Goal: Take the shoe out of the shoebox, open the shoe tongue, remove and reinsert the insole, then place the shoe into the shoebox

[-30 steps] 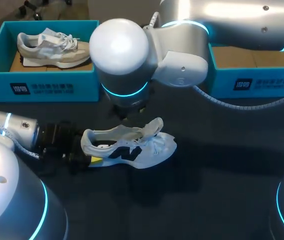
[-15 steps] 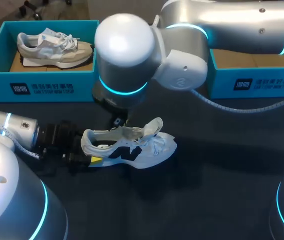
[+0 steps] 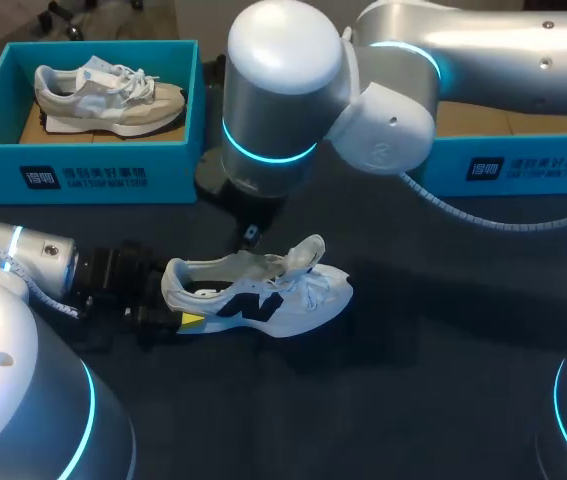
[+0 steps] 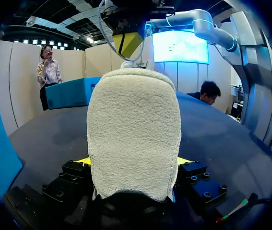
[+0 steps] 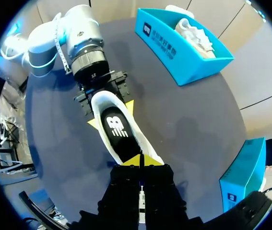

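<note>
Nearest, the left hand (image 4: 133,161) was clamped on the heel of the white sneaker (image 3: 263,294), a yellow tip on each side. The sneaker lay on the dark surface (image 3: 413,380), its long axis running left to right, heel toward the left arm and toe toward the right. Just above its opening hung the right hand (image 5: 139,162), tips drawn together and holding nothing visible. Beyond stood a blue shoebox (image 3: 83,176) holding a grey sneaker (image 3: 103,100), and a second blue shoebox (image 3: 523,166).

Right shoebox (image 3: 508,168) largely behind right arm (image 3: 483,50)
</note>
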Controlling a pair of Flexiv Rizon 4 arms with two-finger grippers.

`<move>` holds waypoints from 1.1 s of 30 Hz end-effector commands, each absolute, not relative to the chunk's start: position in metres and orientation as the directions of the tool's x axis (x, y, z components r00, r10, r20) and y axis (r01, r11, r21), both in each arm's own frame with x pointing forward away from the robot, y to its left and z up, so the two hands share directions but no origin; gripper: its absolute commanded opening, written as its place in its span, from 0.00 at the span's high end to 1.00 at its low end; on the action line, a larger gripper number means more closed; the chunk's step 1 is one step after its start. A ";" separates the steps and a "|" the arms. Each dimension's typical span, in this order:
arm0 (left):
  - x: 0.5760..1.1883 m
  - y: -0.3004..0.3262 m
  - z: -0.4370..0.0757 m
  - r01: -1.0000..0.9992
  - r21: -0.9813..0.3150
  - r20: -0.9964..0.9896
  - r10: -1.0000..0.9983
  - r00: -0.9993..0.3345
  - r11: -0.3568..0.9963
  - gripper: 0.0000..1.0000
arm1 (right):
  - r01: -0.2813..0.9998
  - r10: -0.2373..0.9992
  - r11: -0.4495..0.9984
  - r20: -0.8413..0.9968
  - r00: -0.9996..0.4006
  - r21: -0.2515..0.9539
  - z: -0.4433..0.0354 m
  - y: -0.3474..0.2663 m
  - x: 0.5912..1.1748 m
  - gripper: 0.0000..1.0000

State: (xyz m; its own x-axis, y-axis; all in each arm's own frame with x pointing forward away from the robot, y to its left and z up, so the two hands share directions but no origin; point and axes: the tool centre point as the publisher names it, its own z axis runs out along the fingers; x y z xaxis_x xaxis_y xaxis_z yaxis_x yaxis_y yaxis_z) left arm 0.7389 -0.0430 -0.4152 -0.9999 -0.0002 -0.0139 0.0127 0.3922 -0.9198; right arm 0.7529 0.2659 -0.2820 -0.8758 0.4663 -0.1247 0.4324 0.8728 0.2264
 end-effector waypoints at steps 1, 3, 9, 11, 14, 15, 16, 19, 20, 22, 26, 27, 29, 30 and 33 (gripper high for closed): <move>0.739 -0.043 -0.416 0.013 -0.920 -0.015 -0.001 -1.000 0.393 1.00 | 0.432 0.467 0.872 -0.123 -0.876 0.229 -0.283 0.265 0.752 1.00; 0.739 -0.043 -0.416 0.013 -0.920 -0.015 -0.001 -1.000 0.393 1.00 | 0.432 0.458 0.883 -0.136 -0.878 0.187 -0.286 0.267 0.754 1.00; 0.739 -0.043 -0.416 0.013 -0.920 -0.015 -0.001 -1.000 0.393 1.00 | 0.388 0.399 0.917 -0.156 -0.904 0.093 -0.302 0.275 0.760 1.00; 0.739 -0.043 -0.416 0.013 -0.920 -0.015 -0.001 -1.000 0.393 1.00 | 0.367 0.382 0.923 -0.163 -0.910 0.111 -0.306 0.279 0.761 1.00; 0.739 -0.043 -0.416 0.013 -0.920 -0.015 -0.001 -1.000 0.393 1.00 | 0.345 0.360 0.932 -0.158 -0.920 0.113 -0.312 0.283 0.765 1.00; 0.739 -0.043 -0.416 0.013 -0.920 -0.015 -0.001 -1.000 0.393 1.00 | 0.342 0.348 0.937 -0.149 -0.926 0.067 -0.314 0.285 0.765 1.00; 0.739 -0.043 -0.416 0.013 -0.920 -0.015 -0.001 -1.000 0.393 1.00 | 0.323 0.331 0.943 -0.145 -0.932 0.076 -0.316 0.288 0.767 1.00; 0.739 -0.043 -0.416 0.013 -0.920 -0.015 -0.001 -1.000 0.393 1.00 | 0.346 0.347 0.938 -0.170 -0.923 0.037 -0.314 0.290 0.766 1.00; 0.739 -0.043 -0.416 0.013 -0.920 -0.015 -0.001 -1.000 0.393 1.00 | 0.346 0.347 0.938 -0.170 -0.923 0.037 -0.314 0.290 0.766 1.00; 0.739 -0.043 -0.416 0.013 -0.920 -0.015 -0.001 -1.000 0.393 1.00 | 0.346 0.347 0.938 -0.170 -0.923 0.037 -0.314 0.290 0.766 1.00; 0.739 -0.043 -0.416 0.013 -0.920 -0.015 -0.001 -1.000 0.393 1.00 | 0.346 0.347 0.938 -0.170 -0.923 0.037 -0.314 0.290 0.766 1.00; 0.739 -0.043 -0.416 0.013 -0.920 -0.015 -0.001 -1.000 0.393 1.00 | 0.346 0.347 0.938 -0.170 -0.923 0.037 -0.314 0.290 0.766 1.00; 0.739 -0.043 -0.416 0.013 -0.920 -0.015 -0.001 -1.000 0.393 1.00 | 0.346 0.347 0.938 -0.170 -0.923 0.037 -0.314 0.290 0.766 1.00; 0.739 -0.043 -0.416 0.013 -0.920 -0.015 -0.001 -1.000 0.393 1.00 | 0.346 0.347 0.938 -0.170 -0.923 0.037 -0.314 0.290 0.766 1.00; 0.739 -0.043 -0.416 0.013 -0.920 -0.015 -0.001 -1.000 0.393 1.00 | 0.346 0.347 0.938 -0.170 -0.923 0.037 -0.314 0.290 0.766 1.00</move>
State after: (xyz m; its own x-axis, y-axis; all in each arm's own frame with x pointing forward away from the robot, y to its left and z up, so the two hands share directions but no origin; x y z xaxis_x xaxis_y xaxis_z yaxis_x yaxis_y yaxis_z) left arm 0.7389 -0.0430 -0.4153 -0.9999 -0.0002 -0.0139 0.0127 0.3922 -0.9198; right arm 0.7666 0.2906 -0.3138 -0.9232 0.3453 -0.1685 0.3444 0.9382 0.0355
